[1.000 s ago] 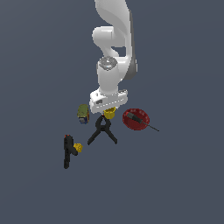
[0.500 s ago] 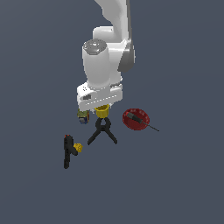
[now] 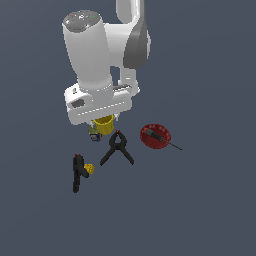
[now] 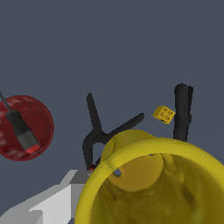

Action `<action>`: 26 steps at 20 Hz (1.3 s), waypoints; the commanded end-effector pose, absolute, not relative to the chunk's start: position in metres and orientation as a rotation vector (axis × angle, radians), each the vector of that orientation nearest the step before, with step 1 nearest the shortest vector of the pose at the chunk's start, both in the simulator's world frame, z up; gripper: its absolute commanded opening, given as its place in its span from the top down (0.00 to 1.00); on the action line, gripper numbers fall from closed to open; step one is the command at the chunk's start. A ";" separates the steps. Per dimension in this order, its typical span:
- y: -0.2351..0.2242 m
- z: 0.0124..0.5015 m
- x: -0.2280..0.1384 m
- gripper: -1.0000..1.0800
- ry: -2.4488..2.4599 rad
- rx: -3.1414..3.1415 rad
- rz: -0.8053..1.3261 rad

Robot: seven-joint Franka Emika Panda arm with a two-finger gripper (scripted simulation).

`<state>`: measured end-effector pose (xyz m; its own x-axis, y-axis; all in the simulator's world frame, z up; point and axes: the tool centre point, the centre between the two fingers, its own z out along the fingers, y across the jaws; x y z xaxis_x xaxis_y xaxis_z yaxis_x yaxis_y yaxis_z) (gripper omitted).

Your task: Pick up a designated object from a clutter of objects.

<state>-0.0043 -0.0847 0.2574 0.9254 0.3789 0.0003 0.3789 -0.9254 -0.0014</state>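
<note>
**Yellow cup at the arm's hand, above the clutter**

In the exterior view, going from its left to its right: a black tool (image 3: 76, 173) lies on the dark grey floor (image 3: 210, 210) with a tiny yellow block (image 3: 89, 169) touching its side. Next comes a greenish can (image 3: 93, 132), mostly hidden behind the cup and the arm's hand. The yellow cup (image 3: 104, 124) sits just under the white hand of the arm (image 3: 100, 65), its top tucked up against the hand. The gripper (image 3: 103, 119) is there too, but its fingers are hidden by the hand and cup, so how wide it stands cannot be told, though it grasps the cup. Just below the cup a black clamp (image 3: 117, 148) lies with its two handles spread apart. Furthest toward the exterior view's right is a red bowl (image 3: 155, 136) with a thin dark screwdriver (image 3: 162, 140) resting across it, its tip poking past the rim.

The wrist view is filled by the cup's (image 4: 153, 183) open mouth, very close to the camera. Beyond it lie the bowl (image 4: 26, 127), clamp (image 4: 103, 133), block (image 4: 164, 114) and tool (image 4: 182, 111), all well apart from the cup.
</note>
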 end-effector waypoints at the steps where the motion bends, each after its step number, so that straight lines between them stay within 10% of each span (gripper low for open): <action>1: -0.093 0.275 0.007 1.00 -0.607 -3.081 0.000; 26: -0.143 0.383 0.087 1.00 -0.608 -3.082 0.000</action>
